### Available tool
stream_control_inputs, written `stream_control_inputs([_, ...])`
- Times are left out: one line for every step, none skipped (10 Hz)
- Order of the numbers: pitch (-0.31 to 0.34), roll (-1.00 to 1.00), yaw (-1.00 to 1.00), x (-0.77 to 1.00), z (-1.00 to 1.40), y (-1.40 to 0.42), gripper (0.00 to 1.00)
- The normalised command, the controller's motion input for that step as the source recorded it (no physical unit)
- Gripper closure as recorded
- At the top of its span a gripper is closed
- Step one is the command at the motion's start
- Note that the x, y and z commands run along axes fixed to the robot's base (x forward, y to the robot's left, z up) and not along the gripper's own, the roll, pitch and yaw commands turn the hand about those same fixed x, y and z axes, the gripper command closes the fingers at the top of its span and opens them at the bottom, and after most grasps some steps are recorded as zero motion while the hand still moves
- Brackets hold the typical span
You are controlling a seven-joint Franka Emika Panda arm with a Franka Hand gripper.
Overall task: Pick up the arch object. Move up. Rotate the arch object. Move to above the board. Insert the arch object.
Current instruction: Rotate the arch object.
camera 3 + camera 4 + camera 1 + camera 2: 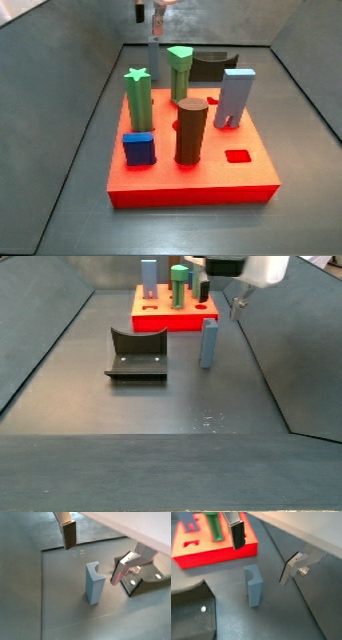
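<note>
We see the gripper (264, 554) above the arch object (253, 586), its fingers (237, 534) spread wide, gripping nothing. The arch object (210, 344) stands upright on the counter (160, 406) with open floor around, beside the fixture (136, 354).

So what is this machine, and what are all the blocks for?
It is a robot arm with a two-finger grabber, the tool. Two pictures come from cameras on its wrist, looking past its silver fingers. Two come from cameras fixed at the side. A light blue arch block stands upright beside the red board, which has coloured pegs standing in its holes. The dark bracket is the fixture. The tool is open above the arch block and holds nothing.
</note>
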Motion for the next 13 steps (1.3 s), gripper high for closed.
stream_control_inputs([0.002,-0.01,-1.0,0.04,-0.04,0.01,0.0])
stream_control_inputs([0.002,-0.01,-1.0,0.04,-0.04,0.01,0.0])
stream_control_inputs([0.002,-0.01,-1.0,0.04,-0.04,0.01,0.0])
stream_control_inputs([0.002,-0.02,-1.0,0.04,-0.04,0.01,0.0])
stream_control_inputs([0.003,-0.02,-1.0,0.04,-0.04,0.02,0.0])
stream_control_inputs([0.003,-0.02,-0.73,0.04,-0.04,0.02,0.0])
stream_control_inputs([0.003,-0.02,-0.51,0.04,-0.04,0.02,0.0])
stream_control_inputs([0.003,-0.02,-0.27,0.04,-0.04,0.01,0.0])
stream_control_inputs([0.003,-0.02,-0.18,0.0,-1.0,0.0,0.0])
stream_control_inputs([-0.005,-0.02,-0.12,0.01,-1.0,0.0,0.0])
stream_control_inputs([-0.023,-0.03,-0.09,0.02,-1.0,0.0,0.0])
stream_control_inputs([-0.036,-0.04,-0.06,0.02,-0.97,0.01,0.0])
stream_control_inputs([-0.042,-0.05,-0.06,0.02,-0.83,0.01,0.0])
